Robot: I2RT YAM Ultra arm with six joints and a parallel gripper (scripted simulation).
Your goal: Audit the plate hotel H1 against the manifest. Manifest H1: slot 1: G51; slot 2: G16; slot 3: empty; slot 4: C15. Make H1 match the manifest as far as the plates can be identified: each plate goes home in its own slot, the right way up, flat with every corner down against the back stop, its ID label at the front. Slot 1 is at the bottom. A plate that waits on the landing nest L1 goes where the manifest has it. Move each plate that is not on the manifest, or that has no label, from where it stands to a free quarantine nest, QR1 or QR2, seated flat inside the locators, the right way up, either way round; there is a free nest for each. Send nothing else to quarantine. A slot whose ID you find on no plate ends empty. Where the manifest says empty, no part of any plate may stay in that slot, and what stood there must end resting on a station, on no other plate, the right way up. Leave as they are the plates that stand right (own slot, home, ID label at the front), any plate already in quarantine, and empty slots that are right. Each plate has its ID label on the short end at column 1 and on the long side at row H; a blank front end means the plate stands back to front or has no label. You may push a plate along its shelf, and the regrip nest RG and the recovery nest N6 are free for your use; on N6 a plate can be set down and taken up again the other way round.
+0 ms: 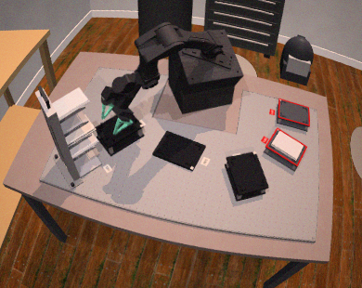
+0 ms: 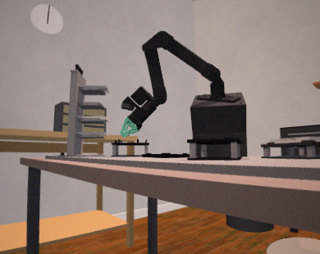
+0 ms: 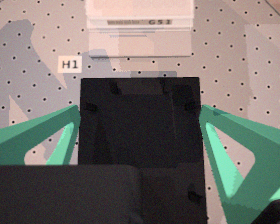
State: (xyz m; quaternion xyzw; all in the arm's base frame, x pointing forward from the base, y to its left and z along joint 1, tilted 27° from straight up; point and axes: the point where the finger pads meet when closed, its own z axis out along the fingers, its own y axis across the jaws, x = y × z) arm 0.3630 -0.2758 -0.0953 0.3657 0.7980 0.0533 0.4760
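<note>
- The plate hotel (image 1: 59,135) stands at the left end of the bench (image 1: 185,228), a grey upright post carrying stacked shelves that face the arm.
- In the wrist view the hotel's bottom shelf shows a pale plate (image 3: 140,22) with its front label reading G51, and a white tag marked H1 (image 3: 70,64) lies on the perforated mat just in front.
- Right before the hotel sits a black nest (image 1: 120,135) on short legs, and the end effector (image 1: 116,118) hangs just above it, tilted down toward the hotel.
- Its green fingers are spread fully apart, one on each side of the black nest, with nothing gripped between them.
- From the exterior view, the end effector (image 2: 130,128) floats just over the nest, not touching it.
- Moving outward: a flat black pad (image 1: 179,150) lies near mid-bench, with a small white tag beside it.
- Further right, another raised black nest (image 1: 246,175) stands alone.
- At the far right, two red-rimmed nests: the nearer one (image 1: 269,149) holds a white plate (image 1: 287,144), the farther one (image 1: 293,112) is empty.
- The arm's black pedestal (image 1: 222,93) sits at the back of the bench.
</note>
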